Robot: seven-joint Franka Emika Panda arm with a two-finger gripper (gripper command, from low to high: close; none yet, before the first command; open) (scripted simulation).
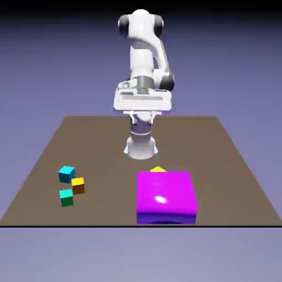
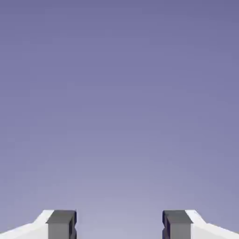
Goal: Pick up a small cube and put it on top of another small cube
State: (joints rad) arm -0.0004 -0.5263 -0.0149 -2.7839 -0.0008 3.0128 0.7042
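Three small cubes lie close together at the exterior view's left front: a cyan-topped blue one (image 1: 66, 174), a yellow-topped orange one (image 1: 78, 185) and a cyan-topped green one (image 1: 66, 197). A small yellow cube (image 1: 158, 169) peeks out just behind the big magenta block. My gripper (image 1: 142, 117) hangs high above the table's far middle, well away from all the cubes. In the hand view my gripper (image 2: 119, 225) is open: the grey fingertips (image 2: 61, 224) stand apart with nothing between them, and only the plain backdrop shows.
A large glossy magenta block (image 1: 166, 197) stands at the table's front, right of the middle. The brown table (image 1: 220, 165) ends in a front edge just below the block. The robot's base (image 1: 141, 146) stands at the far middle.
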